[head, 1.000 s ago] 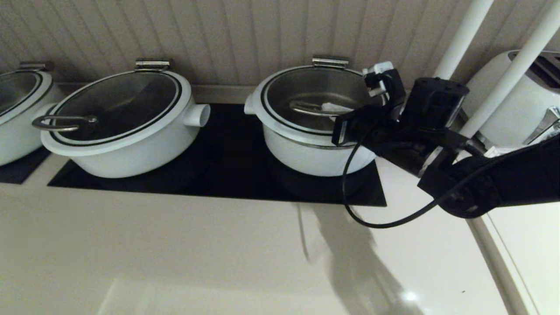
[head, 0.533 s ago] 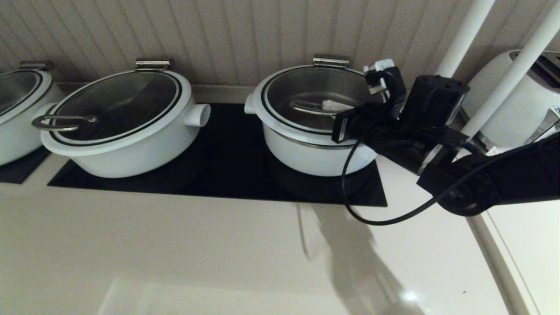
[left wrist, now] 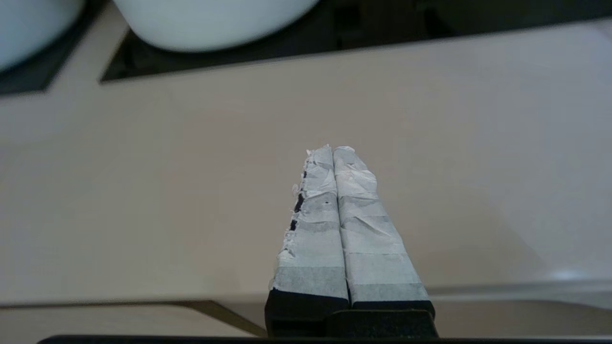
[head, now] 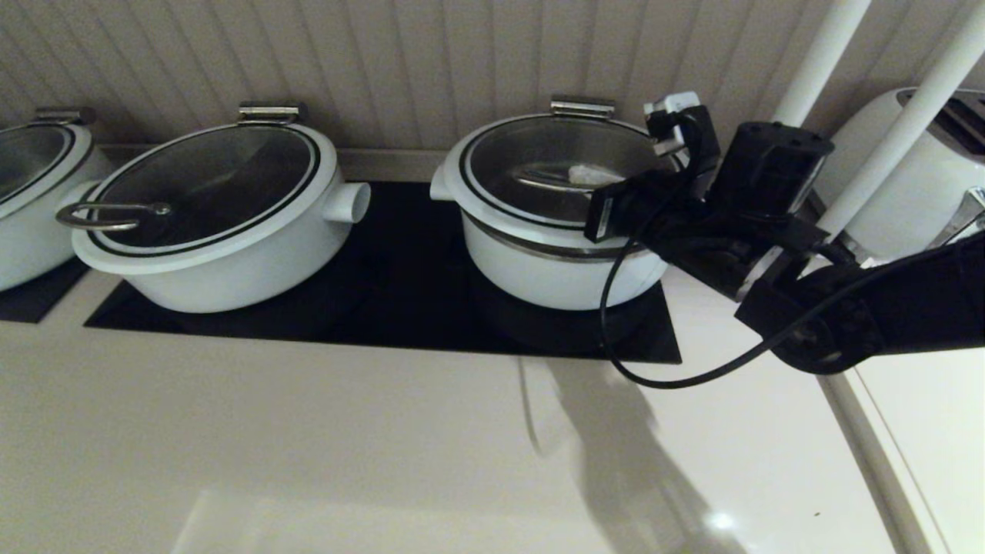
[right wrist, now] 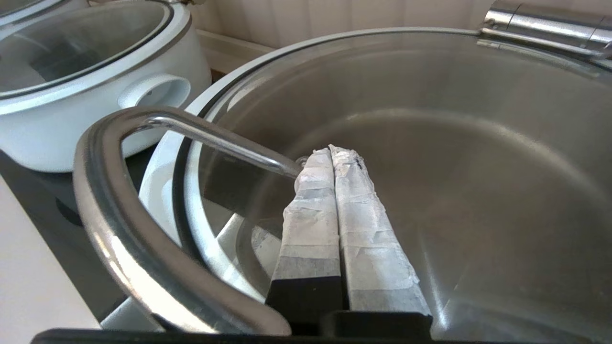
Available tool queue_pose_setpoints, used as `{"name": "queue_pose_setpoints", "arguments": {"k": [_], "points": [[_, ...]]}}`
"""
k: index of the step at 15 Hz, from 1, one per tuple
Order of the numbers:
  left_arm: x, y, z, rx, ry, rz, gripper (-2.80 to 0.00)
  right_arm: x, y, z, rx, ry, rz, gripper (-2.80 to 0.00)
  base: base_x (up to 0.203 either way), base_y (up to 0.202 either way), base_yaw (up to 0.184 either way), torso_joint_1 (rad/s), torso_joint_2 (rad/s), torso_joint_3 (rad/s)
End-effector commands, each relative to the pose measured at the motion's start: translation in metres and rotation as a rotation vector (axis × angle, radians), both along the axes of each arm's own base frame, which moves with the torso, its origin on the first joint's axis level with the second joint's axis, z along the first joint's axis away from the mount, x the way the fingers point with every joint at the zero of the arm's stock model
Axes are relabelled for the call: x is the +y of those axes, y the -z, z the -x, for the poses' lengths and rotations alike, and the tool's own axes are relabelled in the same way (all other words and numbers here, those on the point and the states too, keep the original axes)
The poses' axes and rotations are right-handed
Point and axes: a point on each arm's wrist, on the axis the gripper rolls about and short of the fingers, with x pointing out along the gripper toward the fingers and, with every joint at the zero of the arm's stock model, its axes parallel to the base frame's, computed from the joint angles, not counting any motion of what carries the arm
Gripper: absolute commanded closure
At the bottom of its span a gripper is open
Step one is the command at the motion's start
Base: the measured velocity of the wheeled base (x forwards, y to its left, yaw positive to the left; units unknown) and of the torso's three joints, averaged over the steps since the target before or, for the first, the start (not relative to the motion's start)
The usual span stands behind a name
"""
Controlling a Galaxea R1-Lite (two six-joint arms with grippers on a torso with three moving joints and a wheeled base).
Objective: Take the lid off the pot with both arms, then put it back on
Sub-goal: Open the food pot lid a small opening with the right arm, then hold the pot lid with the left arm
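The round white pot [head: 554, 281] stands on the black hob, with its steel hinge bracket [head: 581, 106] at the back. Its glass lid [head: 531, 154] is tilted: the front edge is raised off the pot's rim and a steel band shows beneath it. My right gripper [head: 586, 175] is shut, and its taped fingers reach under the lid's steel handle [head: 542, 178]. In the right wrist view the handle [right wrist: 110, 205] curves over and beside the closed right gripper [right wrist: 332, 150], with nothing between the fingers. My left gripper [left wrist: 333, 150] is shut and empty over the beige counter. It is out of the head view.
A wider white pot [head: 215, 231] with a loop-handled lid stands to the left on the hob [head: 400, 308], and a third pot [head: 31, 208] stands at the far left. A white toaster [head: 916, 169] and two white poles [head: 816, 69] are at the right. A loose black cable [head: 662, 377] hangs from my right arm.
My right gripper has risen a little with the handle. The lid's front edge has lifted, and the gap over the pot's rim has widened.
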Motion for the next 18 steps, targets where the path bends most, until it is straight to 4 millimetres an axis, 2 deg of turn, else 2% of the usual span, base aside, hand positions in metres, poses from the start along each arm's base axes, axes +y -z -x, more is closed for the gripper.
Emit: {"name": "queue_pose_setpoints", "arguments": {"k": [1,6,9,15,18], "points": [[0.0,-0.011,-0.002,0.01,0.002,-0.002,0.0,0.0,-0.002,0.001,-0.008,0.0,-0.004,0.0,0.0,0.0,0.0,0.0,0.0,0.0],[-0.004,-0.054,-0.011,0.031,0.174,-0.028,0.0,0.0,-0.007,0.0,-0.023,0.002,-0.013,0.0,0.0,0.0,0.0,0.0,0.0,0.0],[-0.004,-0.092,-0.029,0.052,0.202,-0.039,0.0,0.0,-0.007,0.0,-0.025,0.002,-0.015,0.0,0.0,0.0,0.0,0.0,0.0,0.0],[-0.006,-0.17,-0.087,-0.012,0.288,-0.073,0.0,0.001,-0.009,-0.001,-0.029,0.005,-0.017,0.0,0.0,0.0,0.0,0.0,0.0,0.0],[-0.011,-0.195,-0.11,-0.058,0.347,-0.08,0.0,0.001,-0.009,-0.001,-0.03,0.005,-0.018,0.0,0.0,0.0,0.0,0.0,0.0,0.0]]}}
